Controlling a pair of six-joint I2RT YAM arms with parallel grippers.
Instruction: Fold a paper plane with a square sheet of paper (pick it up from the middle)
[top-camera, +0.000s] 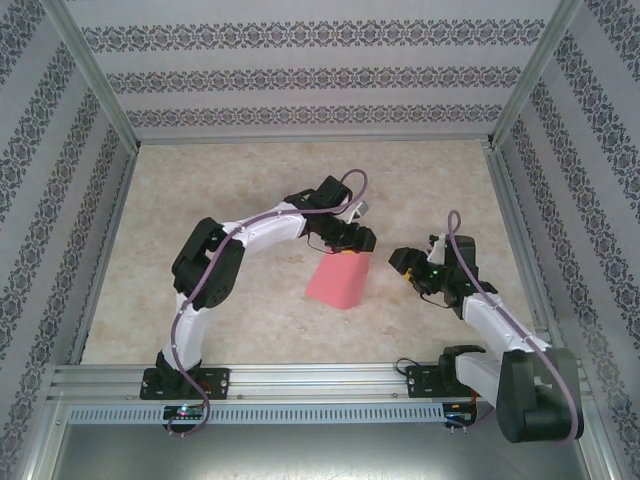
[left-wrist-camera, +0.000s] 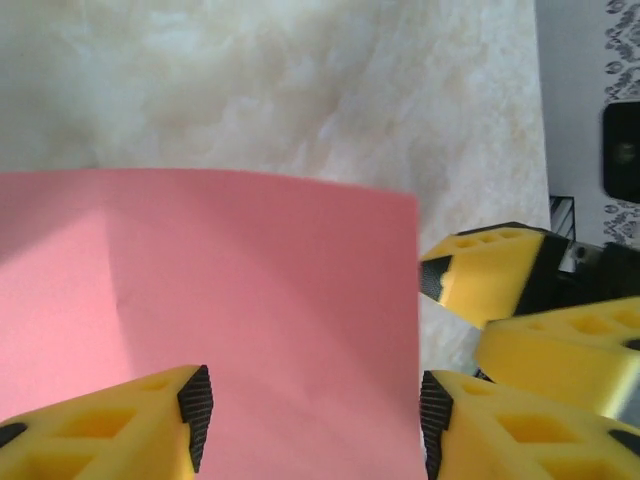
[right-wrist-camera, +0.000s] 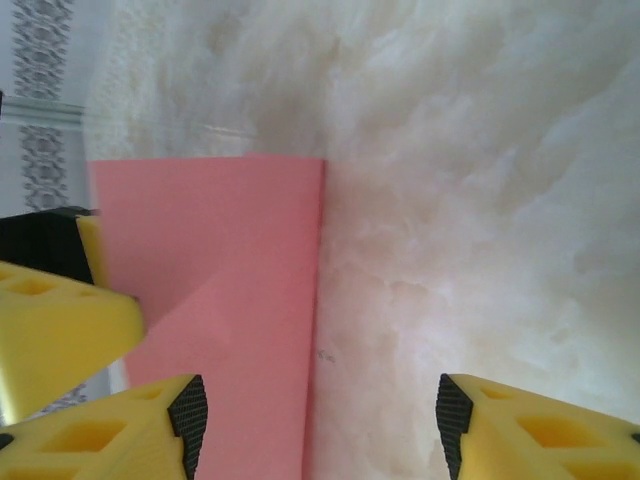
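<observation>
The pink sheet of paper (top-camera: 338, 281) lies near the middle of the pale, stone-look table (top-camera: 240, 180). It is plain and matte, with straight edges and a soft fold line that makes 1 part look lighter than the other. The left gripper (top-camera: 350, 241) is right over the paper's far edge. Its 2 yellow fingers (left-wrist-camera: 120, 440) stand wide apart and grip nothing, with pink paper showing in the gap. The right gripper (top-camera: 408, 262) is just beside the paper's right side, also spread wide and empty. Patterned walls (top-camera: 300, 80) stand around the table.
</observation>
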